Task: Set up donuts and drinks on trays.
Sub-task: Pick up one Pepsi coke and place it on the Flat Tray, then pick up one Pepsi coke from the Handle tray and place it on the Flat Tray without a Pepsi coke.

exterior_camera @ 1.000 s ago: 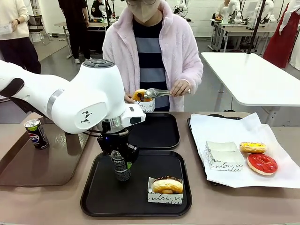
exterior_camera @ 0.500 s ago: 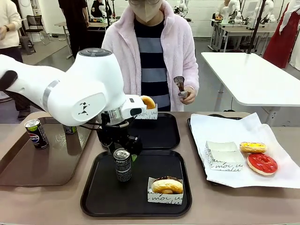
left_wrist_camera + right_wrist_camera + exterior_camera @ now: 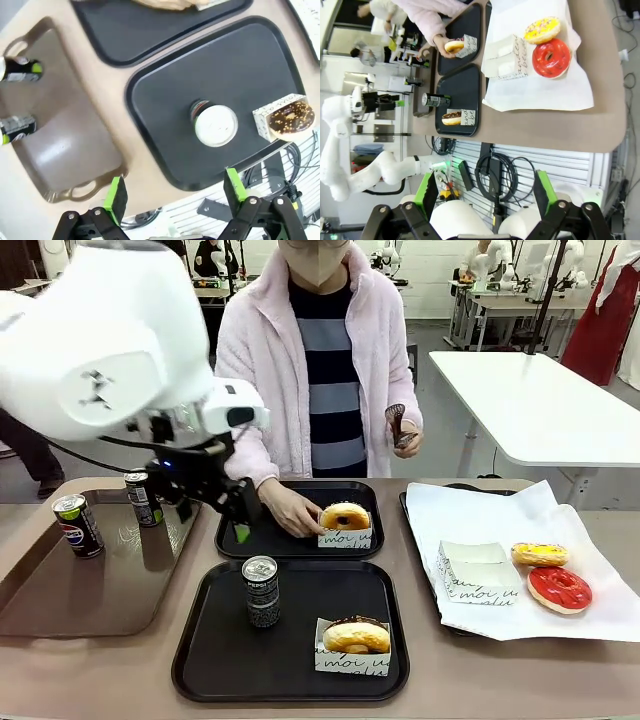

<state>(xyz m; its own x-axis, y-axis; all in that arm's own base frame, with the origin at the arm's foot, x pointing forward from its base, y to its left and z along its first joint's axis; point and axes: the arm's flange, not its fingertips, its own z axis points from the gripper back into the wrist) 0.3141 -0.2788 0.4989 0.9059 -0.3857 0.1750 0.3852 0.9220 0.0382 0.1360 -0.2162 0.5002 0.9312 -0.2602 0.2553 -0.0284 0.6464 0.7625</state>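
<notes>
On the near tray a can stood beside a boxed donut. The left tool hung above it, wide and empty, and the right tool gaped too. Beyond, a hand rested by the second donut on the far tray; a careless swing could strike it.

Near tray: can and boxed donut stand apart, bare floor between | Far tray: person's hand blocks middle | Left gripper hangs by its left edge
</notes>
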